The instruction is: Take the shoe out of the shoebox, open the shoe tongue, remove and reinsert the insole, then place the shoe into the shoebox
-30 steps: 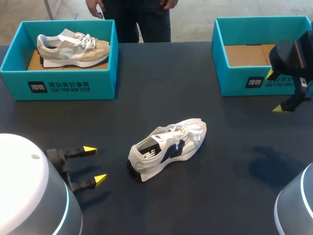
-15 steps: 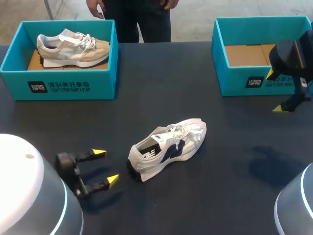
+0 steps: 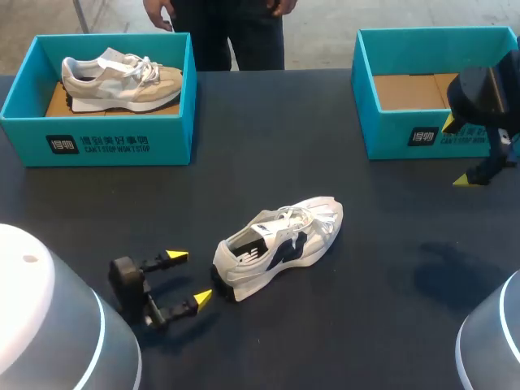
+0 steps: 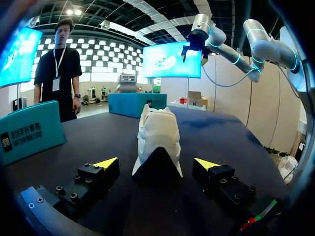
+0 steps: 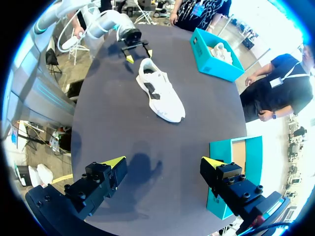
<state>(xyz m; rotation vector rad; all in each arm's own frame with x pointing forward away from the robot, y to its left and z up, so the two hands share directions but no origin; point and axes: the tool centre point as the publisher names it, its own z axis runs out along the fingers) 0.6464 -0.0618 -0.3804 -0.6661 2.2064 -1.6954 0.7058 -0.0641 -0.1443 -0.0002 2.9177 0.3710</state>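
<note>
Two end effectors, one loose shoe, two shoeboxes.

- White shoe [image 3: 276, 248], navy side mark: lies on the dark tabletop [image 3: 366, 325] near its middle, with its toe toward the right shoebox [image 3: 406, 134] and its heel toward the left end effector [image 3: 189, 277].
- Left end effector: fingers spread wide, holding nothing, low on the tabletop. In the left wrist view the heel sits just ahead of and between its tips.
- Right end effector [image 3: 456, 151]: fingers wide apart, holding nothing, above the tabletop by the right shoebox and well apart from the shoe.
- Left shoebox [image 3: 97, 142]: teal, contains a beige shoe [image 3: 122, 77].
</note>
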